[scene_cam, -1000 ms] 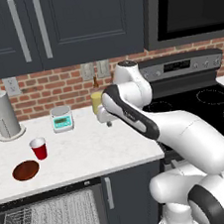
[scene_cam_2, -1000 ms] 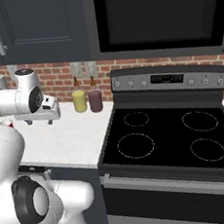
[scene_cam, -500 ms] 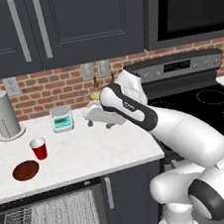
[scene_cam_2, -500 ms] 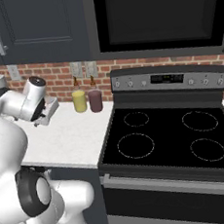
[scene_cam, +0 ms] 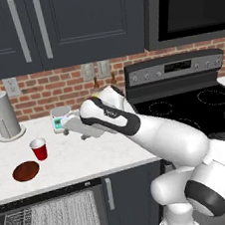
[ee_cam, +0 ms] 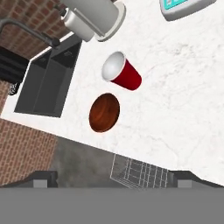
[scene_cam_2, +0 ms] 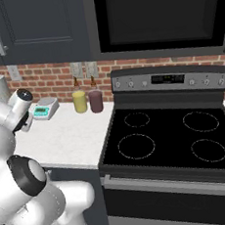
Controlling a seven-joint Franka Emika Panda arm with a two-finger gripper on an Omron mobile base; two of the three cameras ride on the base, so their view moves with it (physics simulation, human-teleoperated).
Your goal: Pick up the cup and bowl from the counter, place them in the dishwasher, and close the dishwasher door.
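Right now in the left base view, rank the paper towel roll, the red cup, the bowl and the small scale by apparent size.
1. paper towel roll, clearly largest.
2. bowl, wider than the cup.
3. cup.
The scale is partly hidden behind the arm, so I leave it unranked.

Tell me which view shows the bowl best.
The hand view: the bowl sits near the middle, unobstructed, its reddish-brown inside facing the camera, beside the cup. The left base view shows it small and flat near the counter edge. The right base view looks at the stove side instead.
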